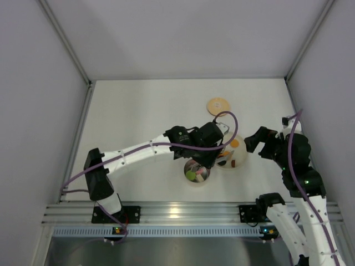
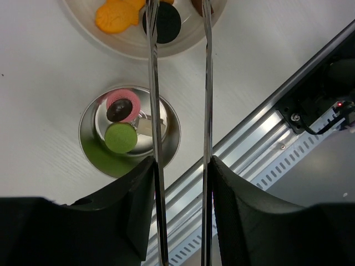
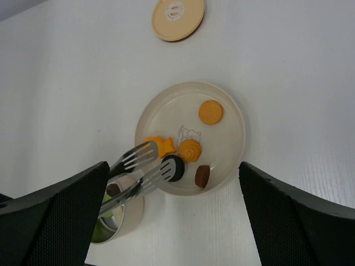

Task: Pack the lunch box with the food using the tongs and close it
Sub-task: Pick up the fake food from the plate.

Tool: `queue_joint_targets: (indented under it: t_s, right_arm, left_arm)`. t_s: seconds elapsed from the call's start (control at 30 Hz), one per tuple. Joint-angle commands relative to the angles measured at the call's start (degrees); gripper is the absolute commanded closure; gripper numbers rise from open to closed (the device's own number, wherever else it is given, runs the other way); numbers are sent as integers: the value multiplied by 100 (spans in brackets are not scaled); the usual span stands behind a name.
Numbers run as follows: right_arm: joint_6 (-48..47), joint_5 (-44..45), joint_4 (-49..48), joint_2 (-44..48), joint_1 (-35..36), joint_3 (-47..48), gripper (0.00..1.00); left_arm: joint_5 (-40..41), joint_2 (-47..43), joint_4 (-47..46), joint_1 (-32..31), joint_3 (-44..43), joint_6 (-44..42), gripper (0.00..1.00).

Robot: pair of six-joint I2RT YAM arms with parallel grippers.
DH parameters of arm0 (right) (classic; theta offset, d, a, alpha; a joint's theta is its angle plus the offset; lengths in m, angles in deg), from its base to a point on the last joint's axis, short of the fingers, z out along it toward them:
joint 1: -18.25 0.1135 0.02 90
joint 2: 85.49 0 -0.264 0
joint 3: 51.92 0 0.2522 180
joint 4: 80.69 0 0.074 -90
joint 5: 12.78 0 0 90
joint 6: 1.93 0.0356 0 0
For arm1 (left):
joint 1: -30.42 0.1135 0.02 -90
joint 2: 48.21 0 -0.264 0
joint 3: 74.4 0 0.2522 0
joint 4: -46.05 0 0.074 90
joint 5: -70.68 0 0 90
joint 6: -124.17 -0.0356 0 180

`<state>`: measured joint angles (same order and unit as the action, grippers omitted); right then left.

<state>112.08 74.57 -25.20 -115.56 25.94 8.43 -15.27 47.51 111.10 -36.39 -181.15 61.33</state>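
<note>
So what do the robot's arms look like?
The left arm and the right arm are white tubes with chunky black joints. A thin purple cable runs along each one. Tiny green lights glow on the right arm. The left pincer has two smooth black fingers. The right pincer has black fingers with a bumpy grid pattern.

A pale cream plate [image 3: 169, 111] sits on the white table [image 3: 83, 83].

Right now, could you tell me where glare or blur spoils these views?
Top external: glare on the metal rail. Left wrist: the lunch box wall mirrors the green piece, the tongs show bright streaks. Right wrist: the plate is evenly lit, sharp.
</note>
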Motion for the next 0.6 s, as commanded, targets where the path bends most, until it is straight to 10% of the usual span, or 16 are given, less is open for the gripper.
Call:
queue_joint_targets:
  t_s: [0.0,0.57]
  right_arm:
    - [-81,37,186,45,-65,228,0]
    - [-89,28,212,115,-65,184,0]
  left_arm:
    - [-150,261,-487,-34,-281,-53,53]
    - [-353,992,-919,-113,-307,26,53]
